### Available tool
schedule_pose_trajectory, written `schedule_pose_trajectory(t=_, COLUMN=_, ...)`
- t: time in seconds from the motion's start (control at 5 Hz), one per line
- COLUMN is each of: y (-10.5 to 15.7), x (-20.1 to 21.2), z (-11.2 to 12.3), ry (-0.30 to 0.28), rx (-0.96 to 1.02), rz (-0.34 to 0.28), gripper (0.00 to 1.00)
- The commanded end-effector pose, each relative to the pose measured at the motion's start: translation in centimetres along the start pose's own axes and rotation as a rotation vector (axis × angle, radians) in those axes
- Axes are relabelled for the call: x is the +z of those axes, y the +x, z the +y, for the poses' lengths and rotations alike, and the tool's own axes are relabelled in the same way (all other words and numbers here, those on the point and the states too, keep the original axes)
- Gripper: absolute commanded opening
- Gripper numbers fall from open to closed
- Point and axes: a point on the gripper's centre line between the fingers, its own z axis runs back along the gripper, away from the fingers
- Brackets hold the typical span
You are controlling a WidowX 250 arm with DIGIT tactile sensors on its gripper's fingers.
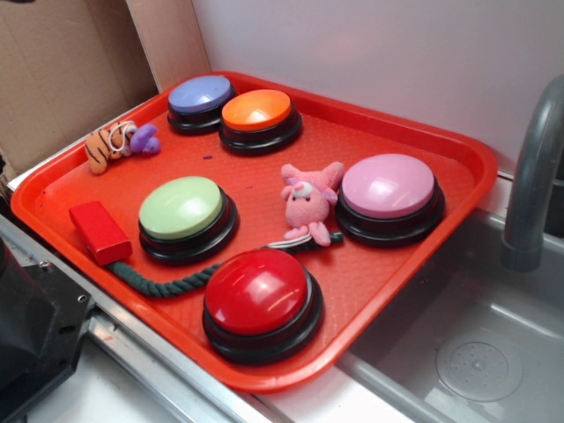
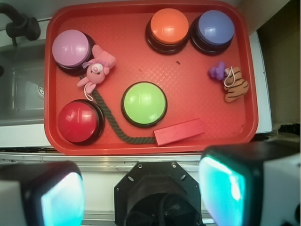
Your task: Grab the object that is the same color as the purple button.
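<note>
Claw (image 2: pixel 141 188) sits high over the near edge of the red tray (image 2: pixel 51 84), fingers (image 2: pixel 225 188) spread wide, pinching nothing. Wrist view: the small purple lump (image 2: pixel 217 70) lies ahead of the claw and off to the right, touching the orange striped plush (image 2: pixel 235 84), just below the purple button (image 2: pixel 215 28). Orange button (image 2: pixel 169 27) sits beside that button. Green button (image 2: pixel 144 102) is straight ahead, nearest the claw, with a red block (image 2: pixel 179 132) just before it. Red button (image 2: pixel 79 121), pink button (image 2: pixel 70 47), pink plush (image 2: pixel 96 70) and a dark rope (image 2: pixel 110 123) lie ahead-left.
</note>
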Motion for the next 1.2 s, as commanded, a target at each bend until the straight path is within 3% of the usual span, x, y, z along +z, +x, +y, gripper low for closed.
schedule_pose_trajectory(t=0.0, y=0.0, x=0.0, z=0.0, ry=0.000, rx=0.000, rz=0.000, gripper=1.00)
schedule_pose_trajectory(t=0.2, y=1.7, x=-2.0, z=1.0, ry=0.032, rx=0.159, rz=-0.039, gripper=1.00)
schedule_pose_trajectory(t=0.4, y=3.2, x=-4.2, z=2.8, ry=0.095, rx=0.308, rz=-0.125, gripper=1.00)
schedule_pose_trajectory(t=0.6, y=4.3, x=-6.9, z=5.2, ry=0.191, rx=0.494, rz=-0.155, gripper=1.00)
schedule_pose_trajectory(t=0.8, y=5.3, x=-9.3, z=8.1, ry=0.253, rx=0.733, rz=-0.222, gripper=1.00)
schedule_pose_trajectory(t=1.0, y=6.3, x=-10.5, z=10.4, ry=0.325, rx=0.850, rz=-0.320, gripper=1.00)
